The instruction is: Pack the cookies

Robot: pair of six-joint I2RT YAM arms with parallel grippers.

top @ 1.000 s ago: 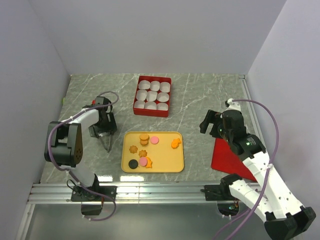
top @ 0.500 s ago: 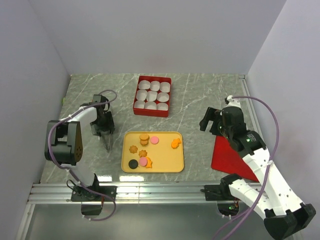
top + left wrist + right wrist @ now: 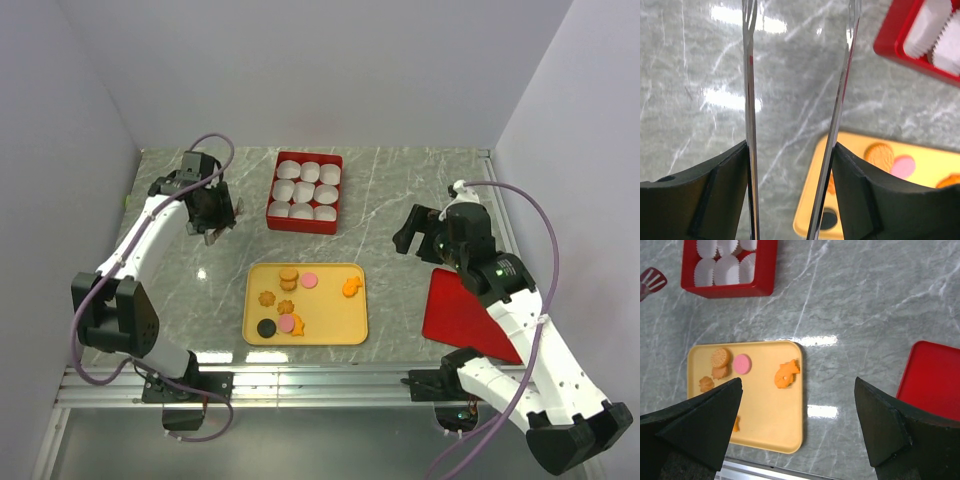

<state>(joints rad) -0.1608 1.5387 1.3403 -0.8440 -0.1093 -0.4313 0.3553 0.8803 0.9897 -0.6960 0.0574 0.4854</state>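
The cookies lie on a yellow tray [image 3: 340, 320]: a tan round stack [image 3: 288, 275], a pink round [image 3: 310, 280], an orange fish shape [image 3: 351, 288], tan flowers [image 3: 267, 298], a black round [image 3: 266, 327]. They also show in the right wrist view, with the fish [image 3: 785, 375] clearest. My left gripper [image 3: 210, 212] is part open, holding metal tongs [image 3: 749, 100], held over bare table left of the red box [image 3: 332, 225]. My right gripper [image 3: 415, 235] is open and empty, above the table right of the tray [image 3: 790, 440].
The red box holds several white paper cups [image 3: 305, 190] and also shows in the right wrist view [image 3: 730, 289]. A flat red lid [image 3: 465, 320] lies at the right front. The tongs' maroon tip [image 3: 650, 280] shows left of the box. Walls enclose the table.
My left arm has swung away from the tray's left edge toward the back, carrying the tongs up beside the red box. My right arm shifted only slightly.
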